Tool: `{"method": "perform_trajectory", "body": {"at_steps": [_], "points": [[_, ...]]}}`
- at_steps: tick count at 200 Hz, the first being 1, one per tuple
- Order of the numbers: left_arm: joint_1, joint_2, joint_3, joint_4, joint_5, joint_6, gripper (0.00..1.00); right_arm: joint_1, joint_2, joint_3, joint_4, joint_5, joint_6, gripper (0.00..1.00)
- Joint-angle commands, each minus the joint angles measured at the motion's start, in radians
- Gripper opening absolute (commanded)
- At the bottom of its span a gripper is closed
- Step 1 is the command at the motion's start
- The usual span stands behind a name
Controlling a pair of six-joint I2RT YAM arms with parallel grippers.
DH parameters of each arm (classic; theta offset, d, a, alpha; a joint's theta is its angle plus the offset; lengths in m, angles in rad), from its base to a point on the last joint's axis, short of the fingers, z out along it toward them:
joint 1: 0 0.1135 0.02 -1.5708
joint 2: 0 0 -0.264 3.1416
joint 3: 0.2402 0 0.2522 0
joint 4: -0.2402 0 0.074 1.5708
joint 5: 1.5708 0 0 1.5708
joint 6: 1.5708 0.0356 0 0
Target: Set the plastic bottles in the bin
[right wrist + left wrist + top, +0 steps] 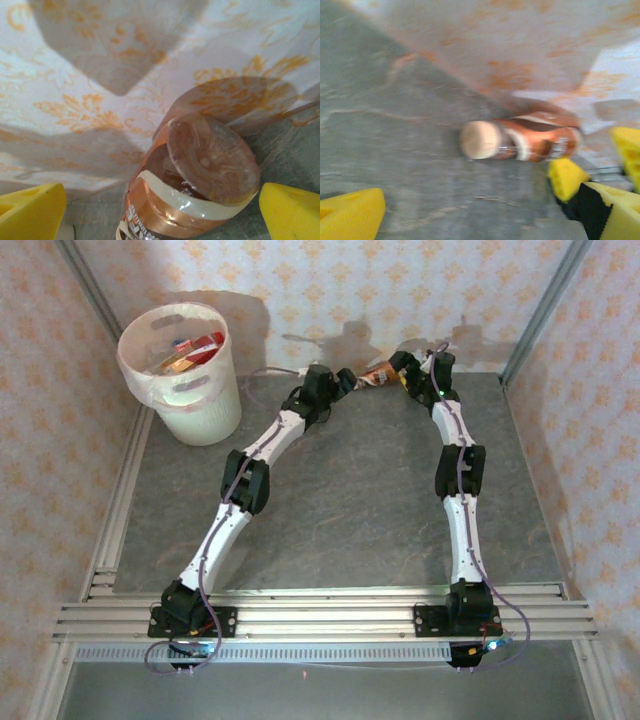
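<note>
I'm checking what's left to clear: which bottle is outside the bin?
The brown-labelled bottle lying on its side at the far edge of the table, between the open left gripper and right gripper; the other bottles are inside the bin.

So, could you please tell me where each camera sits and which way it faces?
Top external: above and behind the robot, looking down on the table; left arm and right arm show whole.
Left wrist: low over the table, facing a lying bottle, pale end first; open yellow jaws at bottom corners.
Right wrist: close on that bottle's other end, wall behind; open jaws flanking.
Shared: all see that bottle.
</note>
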Motion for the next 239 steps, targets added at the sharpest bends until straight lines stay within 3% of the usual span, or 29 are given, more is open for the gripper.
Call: {"method": "perform_trajectory", "body": {"at_steps": [1,33,55,64,159,239], "points": [[0.015,-0.04,0.015,0.003,-0.043,0.023,1.0,0.025,-0.042,0.035,-0.053,-0.082,-0.054,0.99],[0.046,-0.09,-0.002,-0.013,0.009,0.174,1.0,0.041,-0.059,0.03,-0.085,0.003,-0.096,0.99],[0.057,-0.107,-0.026,-0.045,0.047,0.223,1.0,0.044,-0.077,0.026,-0.158,0.281,-0.128,0.99],[0.059,-0.11,-0.036,-0.046,0.055,0.231,1.0,0.039,-0.079,0.018,-0.151,0.339,-0.115,0.99],[0.061,-0.046,-0.016,0.064,0.133,0.208,1.0,0.046,-0.004,0.043,0.146,0.269,-0.099,0.99],[0.076,-0.028,0.012,0.068,0.141,0.22,1.0,0.072,-0.002,0.056,0.145,0.107,-0.13,0.99]]}}
